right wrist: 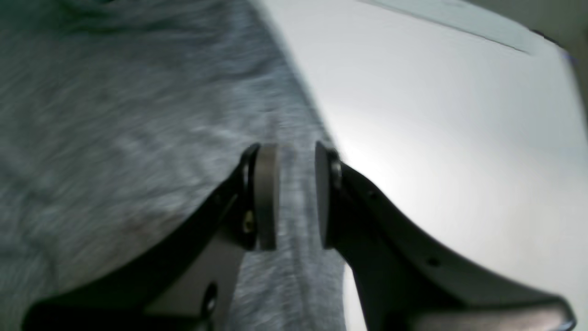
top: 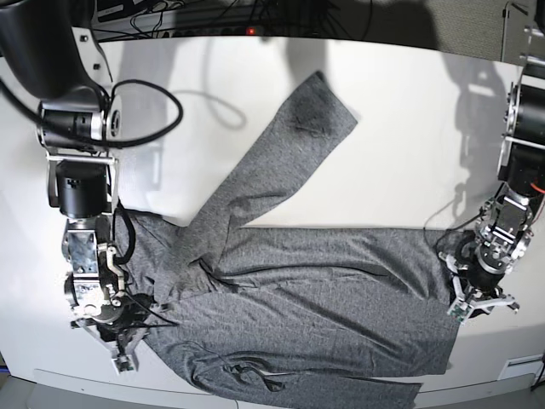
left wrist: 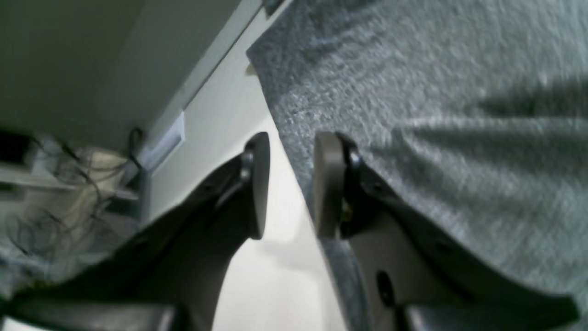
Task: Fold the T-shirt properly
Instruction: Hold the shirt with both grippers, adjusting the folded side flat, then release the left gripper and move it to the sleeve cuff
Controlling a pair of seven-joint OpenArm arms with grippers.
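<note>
The heather-grey T-shirt (top: 298, 298) lies spread across the white table (top: 409, 153), body sideways, one long sleeve (top: 289, 145) angled toward the back and the other along the front edge. My left gripper (top: 481, 308) is at the shirt's right edge. In the left wrist view the left gripper (left wrist: 294, 142) stands open, straddling the edge of the T-shirt (left wrist: 436, 115), one pad over cloth and one over bare table. My right gripper (top: 122, 345) is at the shirt's left end. It (right wrist: 296, 151) is open too, with a strip of the T-shirt's (right wrist: 115, 115) edge below its jaws.
A black cable (top: 145, 94) loops off the right arm over the table's back left. More cables (top: 213, 17) run behind the table's back edge. The table's front edge (top: 477, 383) lies close under the shirt. Clutter and wires (left wrist: 69, 184) sit beyond the table's side.
</note>
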